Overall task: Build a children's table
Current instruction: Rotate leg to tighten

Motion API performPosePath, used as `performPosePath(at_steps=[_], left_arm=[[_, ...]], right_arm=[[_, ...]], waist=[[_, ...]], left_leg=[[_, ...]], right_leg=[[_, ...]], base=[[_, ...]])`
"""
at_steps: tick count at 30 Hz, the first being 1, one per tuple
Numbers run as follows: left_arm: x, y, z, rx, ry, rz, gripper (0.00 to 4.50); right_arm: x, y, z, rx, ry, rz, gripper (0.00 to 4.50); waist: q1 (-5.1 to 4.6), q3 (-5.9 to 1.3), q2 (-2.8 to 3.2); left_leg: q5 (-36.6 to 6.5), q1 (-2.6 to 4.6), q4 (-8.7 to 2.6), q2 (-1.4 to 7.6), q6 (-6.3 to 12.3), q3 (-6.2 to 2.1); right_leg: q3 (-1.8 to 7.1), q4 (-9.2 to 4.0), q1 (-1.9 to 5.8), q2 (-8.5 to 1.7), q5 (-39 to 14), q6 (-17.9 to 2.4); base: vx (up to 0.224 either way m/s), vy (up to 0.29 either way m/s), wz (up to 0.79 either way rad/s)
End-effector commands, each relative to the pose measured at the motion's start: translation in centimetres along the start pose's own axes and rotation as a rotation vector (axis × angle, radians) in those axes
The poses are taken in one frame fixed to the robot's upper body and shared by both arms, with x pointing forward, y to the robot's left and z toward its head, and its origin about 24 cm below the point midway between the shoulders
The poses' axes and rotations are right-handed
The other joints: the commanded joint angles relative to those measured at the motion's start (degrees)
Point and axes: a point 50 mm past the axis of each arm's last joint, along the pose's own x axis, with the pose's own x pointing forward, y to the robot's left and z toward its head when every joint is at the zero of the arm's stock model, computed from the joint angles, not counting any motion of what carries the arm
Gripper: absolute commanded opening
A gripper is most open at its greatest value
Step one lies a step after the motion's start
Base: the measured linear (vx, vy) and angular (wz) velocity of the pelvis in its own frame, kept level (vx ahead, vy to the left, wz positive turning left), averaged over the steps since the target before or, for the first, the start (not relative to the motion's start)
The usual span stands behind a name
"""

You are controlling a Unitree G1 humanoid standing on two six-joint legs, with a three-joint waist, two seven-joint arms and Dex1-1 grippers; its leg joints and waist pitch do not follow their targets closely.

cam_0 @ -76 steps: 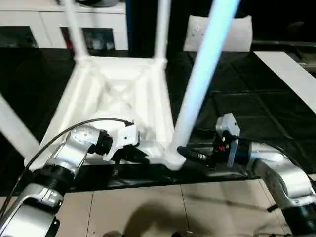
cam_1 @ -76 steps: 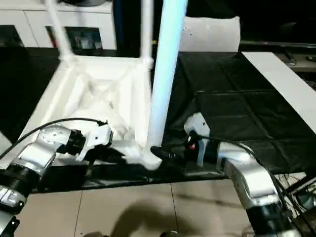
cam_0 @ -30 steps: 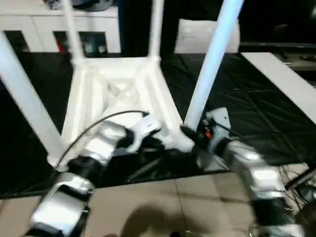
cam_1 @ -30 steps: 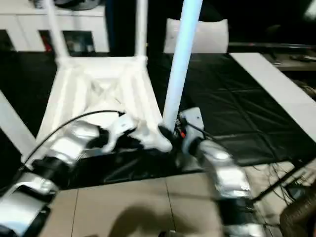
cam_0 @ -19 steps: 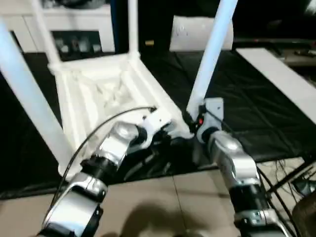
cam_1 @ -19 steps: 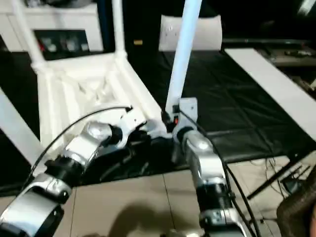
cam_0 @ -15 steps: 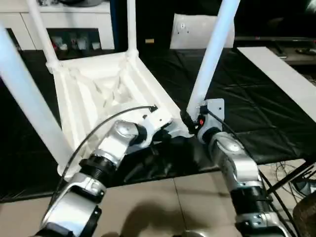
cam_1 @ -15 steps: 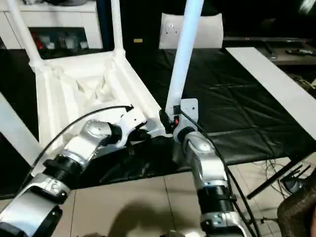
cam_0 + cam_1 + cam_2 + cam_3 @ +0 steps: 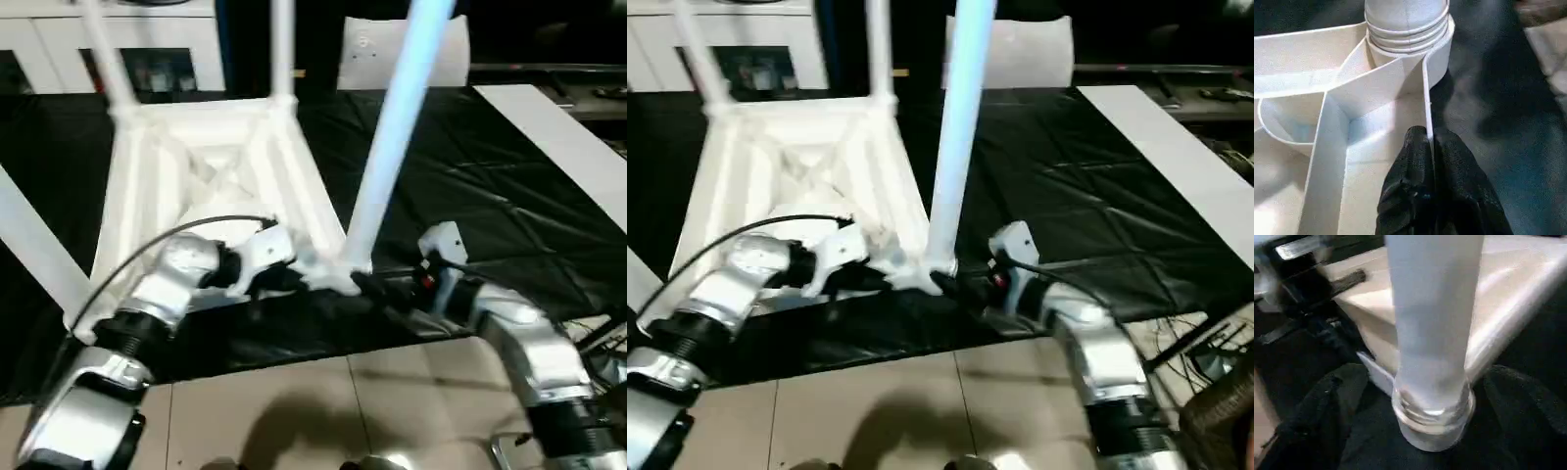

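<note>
The white tabletop [image 9: 206,166] lies upside down on a black mat, ribbed underside up, with all its white tube legs standing in the corner sockets. My left gripper [image 9: 294,279] is shut on the thin near rim [image 9: 1426,112], right beside the near-right socket [image 9: 1405,34]. The near-right leg [image 9: 392,137] rises from that socket. My right gripper [image 9: 367,284] is open at the base of this leg [image 9: 1432,357]. One finger [image 9: 1327,401] stands on each side of the leg with a gap between them.
A white cabinet with glass doors [image 9: 167,59] stands behind the table. A white panel [image 9: 441,59] is at the back. A flat white board [image 9: 558,147] lies on the black mat [image 9: 490,196] at the right. Tiled floor [image 9: 323,411] lies in front, with cables [image 9: 598,343] at its right.
The whole view has swung. My right forearm now reaches in from further right. Both grippers stay at the near-right corner, the left one still on the rim.
</note>
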Motion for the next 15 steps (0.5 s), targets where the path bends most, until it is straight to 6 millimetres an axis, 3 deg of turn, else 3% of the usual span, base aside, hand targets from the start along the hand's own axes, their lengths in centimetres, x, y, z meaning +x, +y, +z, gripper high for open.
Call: performPosePath(at_steps=[1, 3, 4, 9, 15], left_arm=[[0.59, -0.73, 0.29, 0.052, -0.005, -0.132, 0.00], [0.29, -0.92, 0.01, 0.076, 0.025, -0.199, 0.00], [0.25, -1.07, -0.07, 0.101, 0.049, -0.252, 0.00], [0.55, -1.28, 0.33, 0.140, 0.059, -0.327, 0.00], [0.98, -1.37, 0.77, 0.199, 0.077, -0.411, 0.00]], right_arm=[[-0.13, 0.18, 0.52, -0.028, 0.004, 0.091, 4.49], [-0.33, 0.19, 0.47, -0.034, 0.027, 0.155, 4.49], [-0.35, 0.10, 0.47, -0.042, 0.040, 0.197, 4.23], [-0.15, -0.14, 0.48, -0.048, 0.065, 0.253, 3.86], [0.24, -0.30, 0.70, -0.051, 0.085, 0.327, 3.42]], waist=[[0.12, -3.59, -0.39], [0.66, -3.73, -0.34], [0.78, -3.80, -0.38], [1.60, -4.01, -0.42], [2.50, -4.18, -0.68]], left_leg=[[-8.7, 0.35, -3.45, 2.12, 6.31, 0.06], [-8.4, 0.58, -3.42, 2.20, 6.03, 0.15], [-8.2, 0.61, -3.41, 2.24, 5.77, 0.20], [-7.5, 0.86, -3.37, 2.46, 4.96, 0.37], [-6.7, 0.73, -3.14, 2.43, 5.00, 0.62]], right_leg=[[3.29, -4.18, 3.10, -3.35, -8.3, -13.6], [3.32, -4.01, 3.03, -3.38, -7.9, -14.0], [3.35, -3.88, 3.01, -3.40, -7.1, -14.4], [3.34, -3.51, 3.06, -3.48, -5.2, -15.3], [3.23, -3.15, 3.20, -3.46, -3.7, -15.5]], base=[[0.000, 0.000, 0.00], [0.000, 0.000, 0.00], [0.000, 0.000, 0.00], [0.000, 0.000, 0.00], [0.000, 0.000, 0.00]])
